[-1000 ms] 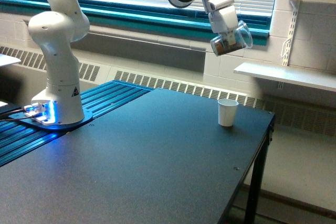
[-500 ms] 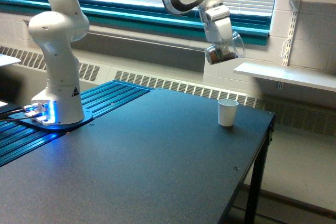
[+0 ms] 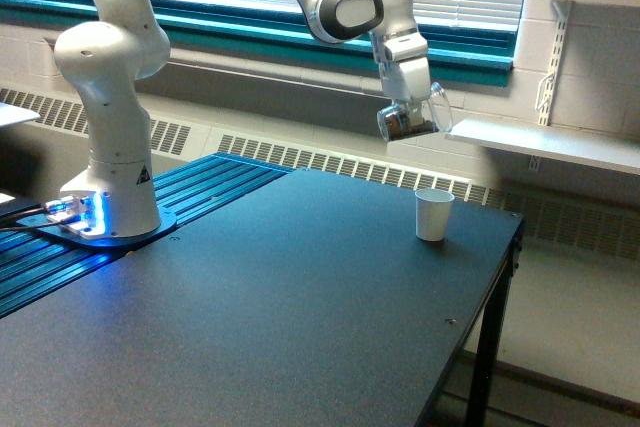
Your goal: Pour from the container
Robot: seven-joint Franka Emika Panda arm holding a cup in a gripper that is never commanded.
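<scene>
- A white robot arm reaches over a dark tabletop; its gripper hangs in the air with the jaws closed on a small clear plastic container.
- The container lies tipped well over on its side between the jaws, with brown granular bits gathered in the end toward the exterior view's left; which end is its mouth is too small to tell.
- A white paper cup stands upright on the tabletop, below the jaws and slightly to the exterior view's right, well apart from the container.
- Judged from its look, the container is light, thin-walled and smooth, so it could slip or buckle under a hard squeeze; a moderate grip across its side wall, as now, seems right.
- The loose bits will likely slide all at once as the tilt changes, shifting the weight, so a slow turn suits the pour.
- The paper cup looks light and easily knocked over.
</scene>
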